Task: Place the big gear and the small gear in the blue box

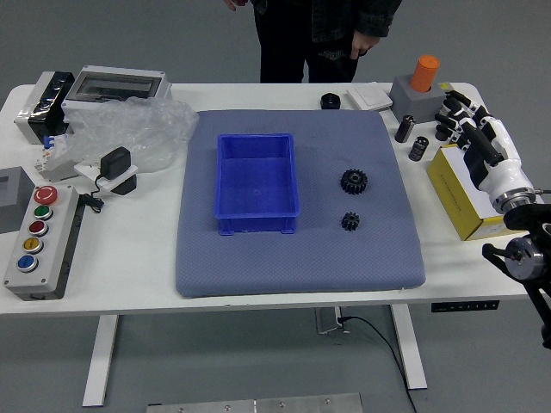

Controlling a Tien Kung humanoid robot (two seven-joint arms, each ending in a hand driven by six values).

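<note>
Locate the blue box (256, 222) left of frame centre, upright on the grey-blue mat (258, 262); note its open top and bare inner floor. Find the yellow box (465, 221) at the right of the frame; note a white surface between its yellow sides. Cannot tell lid from contents there.

Locate the big gear (353, 181) and the small gear (350, 221) right of centre, both on the mat, outside the blue box and to its right. Read the small gear as just below the big gear, apart from it.

Find the right hand (492, 163) at the upper right, above the yellow box. Note fingers (482, 146) extended toward the upper left, spread and holding nothing. Read both gears as lower left of these fingers, well apart from them.

At the top of the frame, beyond the far table edge, note a person's hand (365, 43) hanging loosely, and another hand (235, 3) partly cut off by the frame.
</note>
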